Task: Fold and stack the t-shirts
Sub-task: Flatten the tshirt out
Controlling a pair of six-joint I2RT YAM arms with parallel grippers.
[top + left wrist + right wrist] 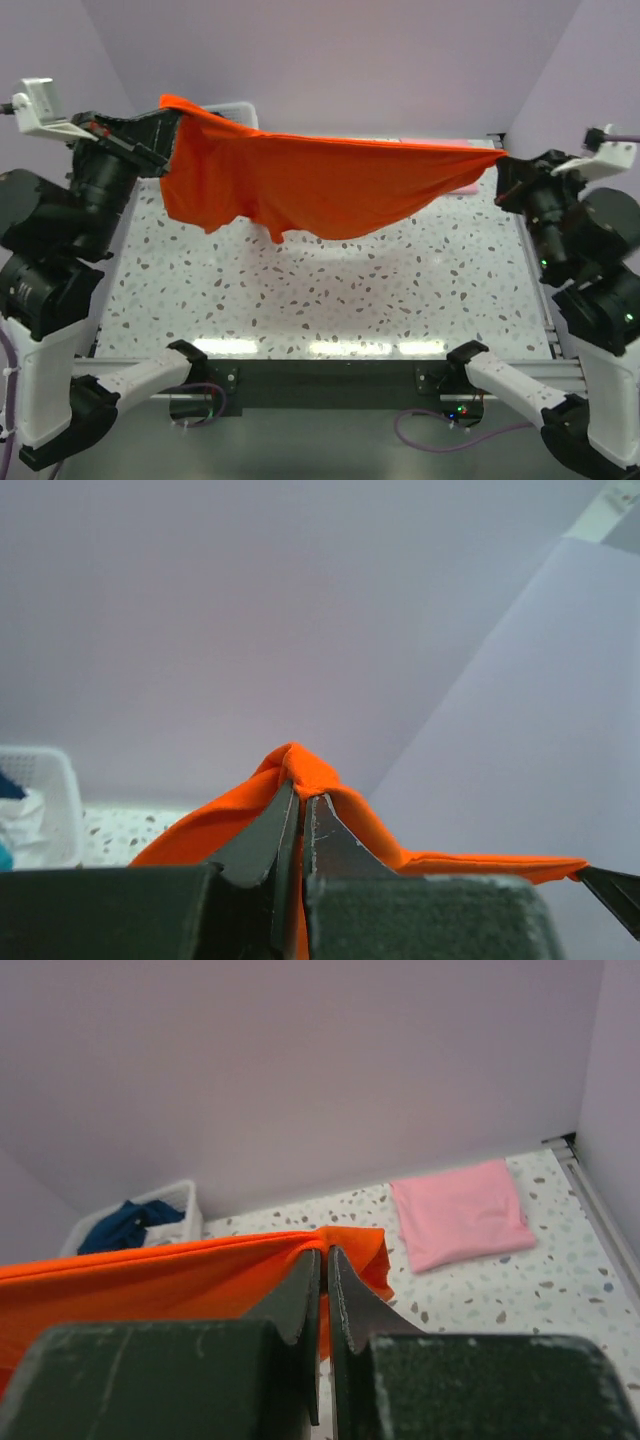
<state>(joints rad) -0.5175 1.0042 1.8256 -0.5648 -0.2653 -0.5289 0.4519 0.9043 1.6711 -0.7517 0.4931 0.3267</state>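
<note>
**A:** Since both hands look pinched shut, what are they biting on?

**B:** The left gripper (303, 798), at the upper left of the overhead view, has its jaws clamped on a bunched corner of the orange-red t-shirt (300, 185). In its wrist view the cloth peaks just above the tips. The right gripper (325, 1255), at the right edge overhead, is clamped on the opposite end, with a small fold wrapped over its tips.

**A:** And the shirt between them?

**B:** It hangs in the air across the upper middle of the overhead frame. Its top edge is pulled nearly taut from left to right. The rest sags in a crumpled belly, deeper toward the left, and is clear of the speckled table (350, 290), where its shadow falls.

**A:** Which step is that?

**B:** Spreading out, I'd judge: the shirt is lifted and stretched but not yet laid flat or folded. The next move calls for lowering both hands together with the tension held, so the loose lower edge lands first and the cloth settles smooth at the centre of the table.

**A:** Where does it go afterward?

**B:** A pink t-shirt (460, 1210) lies folded at the right of the right wrist view, near the wall corner, and that is probably the start of the stack. The basket (185, 1200) at the left of that view holds a navy t-shirt (125, 1225).
</note>
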